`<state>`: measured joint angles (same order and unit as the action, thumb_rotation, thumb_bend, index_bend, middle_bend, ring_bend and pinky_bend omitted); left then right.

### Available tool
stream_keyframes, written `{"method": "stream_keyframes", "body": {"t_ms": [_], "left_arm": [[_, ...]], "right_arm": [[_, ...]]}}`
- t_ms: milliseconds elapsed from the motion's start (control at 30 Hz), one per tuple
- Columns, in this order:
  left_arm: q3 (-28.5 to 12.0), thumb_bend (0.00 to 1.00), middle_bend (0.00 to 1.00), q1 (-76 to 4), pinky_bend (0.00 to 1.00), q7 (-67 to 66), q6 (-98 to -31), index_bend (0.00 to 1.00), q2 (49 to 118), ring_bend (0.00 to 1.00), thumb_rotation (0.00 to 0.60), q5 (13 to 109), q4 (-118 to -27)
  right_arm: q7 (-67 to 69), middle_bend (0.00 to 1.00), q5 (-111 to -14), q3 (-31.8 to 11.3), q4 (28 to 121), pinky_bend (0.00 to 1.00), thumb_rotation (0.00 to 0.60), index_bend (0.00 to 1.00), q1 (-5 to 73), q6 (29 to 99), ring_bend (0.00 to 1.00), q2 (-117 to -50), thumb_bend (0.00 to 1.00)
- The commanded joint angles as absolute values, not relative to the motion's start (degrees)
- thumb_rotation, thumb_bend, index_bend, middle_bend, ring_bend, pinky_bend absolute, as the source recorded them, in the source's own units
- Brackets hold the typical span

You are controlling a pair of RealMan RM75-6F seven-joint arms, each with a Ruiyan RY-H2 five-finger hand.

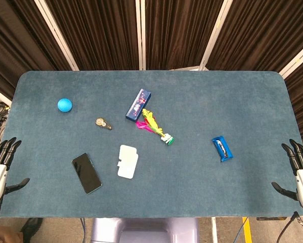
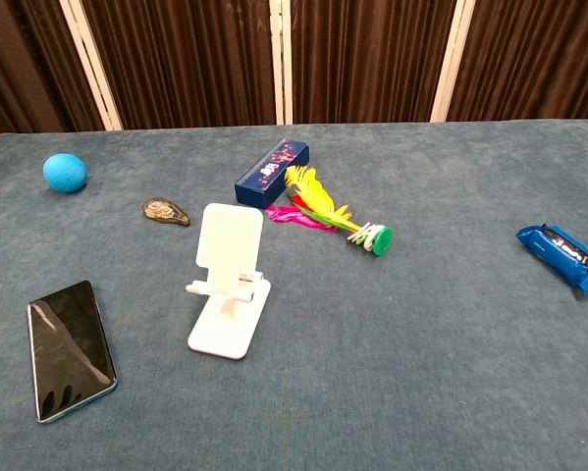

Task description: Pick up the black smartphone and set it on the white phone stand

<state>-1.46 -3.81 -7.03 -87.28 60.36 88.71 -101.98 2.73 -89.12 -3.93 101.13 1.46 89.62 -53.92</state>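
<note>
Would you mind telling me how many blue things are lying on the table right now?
3. A blue ball sits far left, a dark blue box lies near the middle beside the feathered shuttlecock, and a blue snack packet lies to the right. Nothing seems hidden.

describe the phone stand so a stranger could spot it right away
Start at the blue-green table and look near its middle, toward the front edge. The white phone stand is right of the black smartphone. It alone is white, with an upright backplate.
</note>
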Motion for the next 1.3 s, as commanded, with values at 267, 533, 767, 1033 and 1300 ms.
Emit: {"method": "stream_keyframes", "body": {"t_ms": [267, 533, 767, 1033, 1300], "left_arm": [[-1.3, 0.00, 0.00, -4.9, 0.00, -7.7, -85.1, 0.00, 60.8, 0.00, 0.600, 88.6, -101.2], [0.4, 0.00, 0.00, -13.4, 0.00, -5.8, -72.9, 0.00, 64.2, 0.00, 0.600, 94.8, -92.9], [2.0, 0.00, 0.00, -22.3, 0.00, -6.7, -63.5, 0.02, 69.3, 0.00, 0.600, 102.0, -84.4], [4.6, 0.00, 0.00, -28.9, 0.05, -8.2, -56.1, 0.11, 72.1, 0.02, 0.600, 106.2, -80.1], [6.4, 0.00, 0.02, -32.4, 0.09, -9.2, -52.6, 0.17, 74.0, 0.06, 0.600, 107.5, -77.6]], "right_arm": [[2.8, 0.00, -88.9, -3.9, 101.2, 0.00, 0.600, 0.00, 1.4, 89.5, 0.00, -53.8, 0.00], [2.7, 0.00, -87.3, -4.5, 101.0, 0.00, 0.600, 0.00, 1.6, 89.0, 0.00, -53.9, 0.00], [0.6, 0.00, -84.9, -5.1, 100.8, 0.00, 0.600, 0.00, 2.4, 87.1, 0.00, -54.6, 0.00], [-0.8, 0.00, -82.8, -5.5, 100.5, 0.00, 0.600, 0.00, 2.8, 86.0, 0.00, -55.1, 0.00], [-1.5, 0.00, -82.0, -5.7, 100.3, 0.00, 0.600, 0.00, 3.0, 85.4, 0.00, -55.4, 0.00]]}}
